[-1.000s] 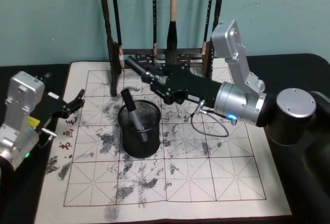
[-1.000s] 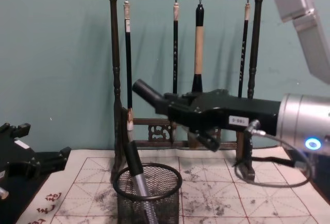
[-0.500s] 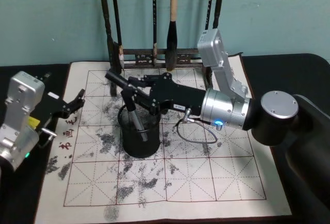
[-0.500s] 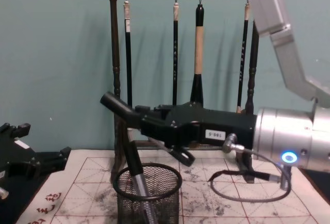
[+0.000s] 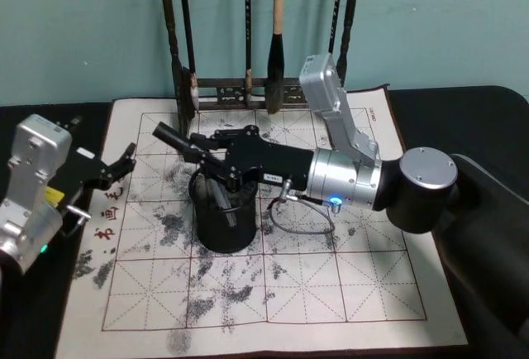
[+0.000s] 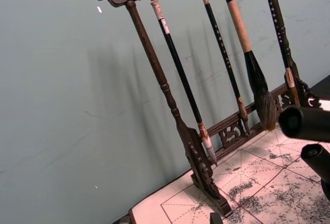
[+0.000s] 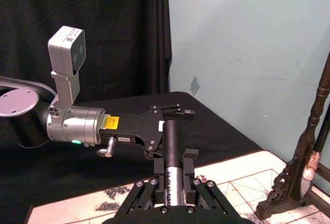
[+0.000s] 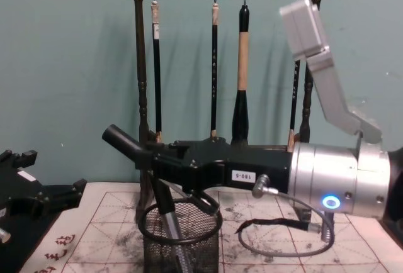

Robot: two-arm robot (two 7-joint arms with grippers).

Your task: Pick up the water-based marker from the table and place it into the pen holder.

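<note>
**Right arm is bringing the marker in over the cup**

We are seeing the right gripper [image 5: 216, 170] swing across from beside the brush rack [image 5: 248, 86] and drop lower over the last second. It is now sitting just above the rim of the pen holder [image 5: 201, 228]. We are reading this as the carry nearly ending and the drop-in about to start. The marker is not released yet.

The fingers [image 7: 190, 168] are closing tight on the marker [image 5: 175, 141], gripping it around the silver middle band. There is no gap on either side in the right wrist view. The marker's black end is sticking up and out beyond the fingertips, and the whole pen is sitting tilted, not upright. Its lower end is hiding behind the fingers, so we are not calling whether it is already inside the rim.

Directly under the fingers, a second pen [image 8: 169, 213] is already leaning inside the mesh cup, its top close to the gripper. We are flagging a possible bump there as the held marker goes down.

The cup is standing on the stained cloth [image 5: 331, 284], below the fingers. The rack is behind them.

The left gripper [image 5: 122, 167] is idling well off to the side at the cloth's edge. Its fingers are spread and holding nothing.
</note>
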